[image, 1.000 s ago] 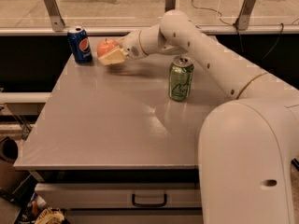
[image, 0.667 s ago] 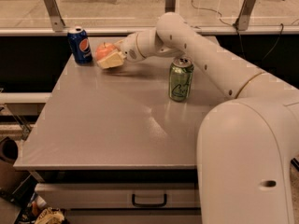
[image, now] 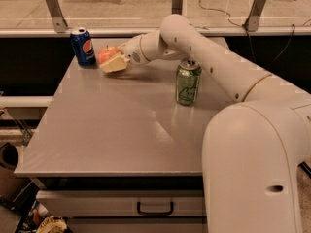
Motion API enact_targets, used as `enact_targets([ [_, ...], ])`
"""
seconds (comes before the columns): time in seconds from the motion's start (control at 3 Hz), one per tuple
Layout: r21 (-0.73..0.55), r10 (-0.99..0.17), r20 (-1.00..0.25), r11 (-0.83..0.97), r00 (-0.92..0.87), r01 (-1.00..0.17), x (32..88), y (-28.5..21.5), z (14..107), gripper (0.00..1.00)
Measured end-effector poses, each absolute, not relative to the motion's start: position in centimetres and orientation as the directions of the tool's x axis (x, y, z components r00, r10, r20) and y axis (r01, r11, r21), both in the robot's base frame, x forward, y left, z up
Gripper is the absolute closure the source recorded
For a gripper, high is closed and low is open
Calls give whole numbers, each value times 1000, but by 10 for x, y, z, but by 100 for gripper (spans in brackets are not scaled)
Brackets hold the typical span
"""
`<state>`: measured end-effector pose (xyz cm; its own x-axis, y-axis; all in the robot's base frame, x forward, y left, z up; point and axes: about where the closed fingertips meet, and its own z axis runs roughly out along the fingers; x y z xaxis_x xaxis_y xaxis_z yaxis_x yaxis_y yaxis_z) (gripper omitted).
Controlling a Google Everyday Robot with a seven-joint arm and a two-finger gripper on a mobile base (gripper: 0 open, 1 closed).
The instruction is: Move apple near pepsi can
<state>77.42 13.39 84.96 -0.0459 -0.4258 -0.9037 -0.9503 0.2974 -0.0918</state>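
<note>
The grey table (image: 112,130) fills the middle, and the white arm (image: 218,57) stretches over it from 4 o'clock toward 11 o'clock. The green can (image: 187,83) stands upright at 1 o'clock of centre. The pepsi can (image: 83,46) stands at the 11 o'clock corner. The gripper (image: 111,60) opens at the apple (image: 107,53), just beside that can at its 3 o'clock

A robot lab: drawer workbench (image: 121,130), bracketed back rail (image: 29,32), claw (image: 111,62) opening by apple (image: 106,54) at far-left corner.
</note>
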Motion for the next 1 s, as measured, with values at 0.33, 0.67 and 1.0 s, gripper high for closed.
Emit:
enact_targets([
  [0.33,-89,-426,-904,293,-46,-952,774,137,848,58],
  [0.67,-87,-426,-903,289,-47,-953,773,140,846,36],
  [1.0,-84,-426,-903,285,-47,-955,772,143,845,12],
])
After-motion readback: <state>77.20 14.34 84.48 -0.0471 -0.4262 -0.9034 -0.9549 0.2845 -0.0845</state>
